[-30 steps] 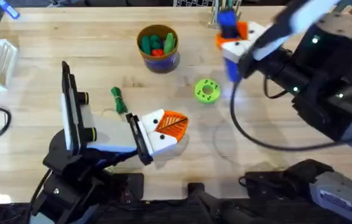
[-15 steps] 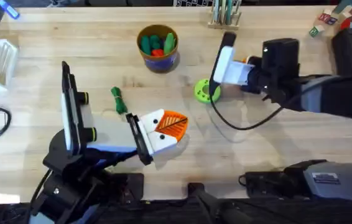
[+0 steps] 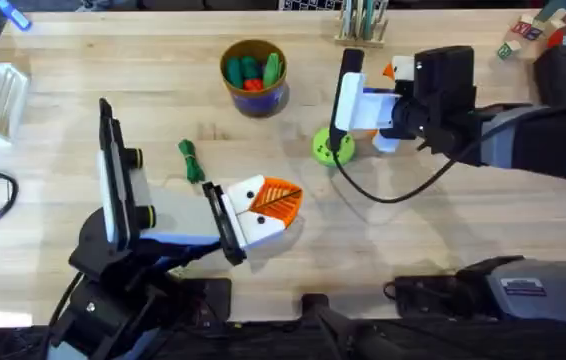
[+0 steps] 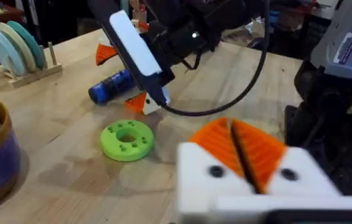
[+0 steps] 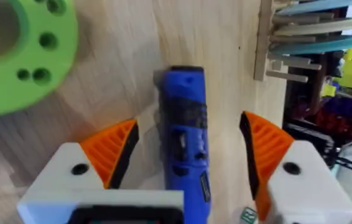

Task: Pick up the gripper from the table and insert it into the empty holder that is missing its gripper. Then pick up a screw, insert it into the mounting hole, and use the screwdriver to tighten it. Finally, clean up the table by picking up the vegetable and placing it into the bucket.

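Blue plastic lies between the right hand's (image 5: pixel 185 168) two orange ribbed pads (image 5: pixel 111 149): one screwdriver (image 5: pixel 187 149), flat on the tabletop (image 3: pixel 443 240), with a clear gap on either side, so the hand is wide open and grips nothing. Just beyond its fingertips sits one lime-green disc with holes (image 3: pixel 332 146), and past the opposite side stands a wooden rack of flat plates (image 5: pixel 300 37).

Half a second ago this hand hung a little nearer the arms' bases; it has since moved away from them, coming down astride the screwdriver.

One left hand (image 3: pixel 263 210) rests low on the tabletop, its two orange fingers (image 4: pixel 238 146) pressed together with nothing between them, on white mounts showing two dark screw holes. It has not moved. One dark-green vegetable (image 3: pixel 191 160) lies on the wood just behind that hand. Farther off is one bucket (image 3: pixel 254 75), blue outside and yellow at the rim, already holding green and red toys.
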Robot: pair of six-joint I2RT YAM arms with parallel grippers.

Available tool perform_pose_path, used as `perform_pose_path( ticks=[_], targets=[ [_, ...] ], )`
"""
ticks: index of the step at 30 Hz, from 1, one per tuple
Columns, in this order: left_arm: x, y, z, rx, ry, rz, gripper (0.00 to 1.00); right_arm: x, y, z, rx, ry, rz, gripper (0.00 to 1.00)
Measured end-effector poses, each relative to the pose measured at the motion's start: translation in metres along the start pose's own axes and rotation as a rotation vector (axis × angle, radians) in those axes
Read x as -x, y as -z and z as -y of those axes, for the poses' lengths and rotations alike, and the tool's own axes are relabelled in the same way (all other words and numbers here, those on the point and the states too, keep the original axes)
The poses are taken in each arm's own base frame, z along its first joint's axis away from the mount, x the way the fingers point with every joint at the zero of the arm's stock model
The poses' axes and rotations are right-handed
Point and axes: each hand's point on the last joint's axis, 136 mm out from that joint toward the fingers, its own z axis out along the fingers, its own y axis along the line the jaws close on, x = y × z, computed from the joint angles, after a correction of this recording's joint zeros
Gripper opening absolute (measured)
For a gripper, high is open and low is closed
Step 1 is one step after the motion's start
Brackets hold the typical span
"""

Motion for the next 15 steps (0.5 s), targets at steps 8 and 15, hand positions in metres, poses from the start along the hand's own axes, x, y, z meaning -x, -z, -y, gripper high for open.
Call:
perform_pose_path(
  ticks=[8, 15],
  targets=[
    [0.0, 0.0, 0.0, 0.001, 0.0, 0.0, 0.98, 0.02, 0.015, -0.011, 0.037, -0.27, 0.079, 0.991],
    [0.008, 0.0, -0.009, 0.054, -0.026, 0.037, 0.986, 0.033, 0.062, 0.031, -0.073, -0.637, 0.207, 0.991]
  ],
)
